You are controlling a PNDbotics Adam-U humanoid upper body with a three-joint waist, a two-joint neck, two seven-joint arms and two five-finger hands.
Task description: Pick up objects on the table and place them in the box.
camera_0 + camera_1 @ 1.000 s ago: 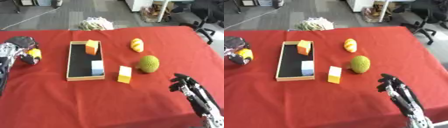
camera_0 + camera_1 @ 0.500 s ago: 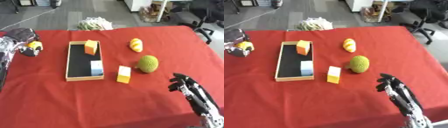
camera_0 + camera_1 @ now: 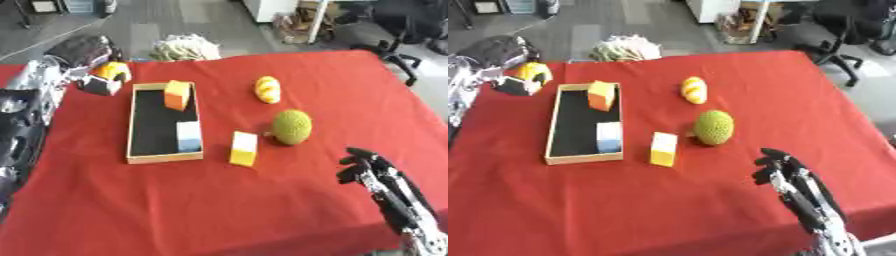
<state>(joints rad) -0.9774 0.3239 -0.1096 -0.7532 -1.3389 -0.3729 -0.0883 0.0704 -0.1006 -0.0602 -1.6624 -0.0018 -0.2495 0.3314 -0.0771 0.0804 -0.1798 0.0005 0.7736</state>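
Two items already sit in the box (image 3: 131, 125): an orange block (image 3: 176, 94) at the far end and a white-and-blue block (image 3: 188, 136) nearer me. My left hand (image 3: 98, 80) is up at the box's far-left corner, fingers curled round a small orange-yellow object (image 3: 112, 70); I can't make out what it is beyond the colour. It hangs just outside the box wall, not over the opening.

Right hand (image 3: 376, 172) is idle near the lower right, fingers relaxed, holding nothing.

Not yet boxed, out on the red table (image 3: 262, 210): bread-like roll (image 3: 267, 89), green knobbly fruit (image 3: 292, 126), yellow-and-white block (image 3: 244, 148) just beside the box's near-right corner.

How I'd run this step:
- carry the left hand rightward until the object is clearly over the black floor, not over the rim
- aim for the bare stretch between the two blocks, or left of the orange one, to avoid knocking either
- lower before letting go; it looks round-ish, so I'd guess a drop from height could bounce or roll it out
- release only when it's below the wall line, then lift straight up

Main risk as I read it: clipping the wooden wall and shifting the box.
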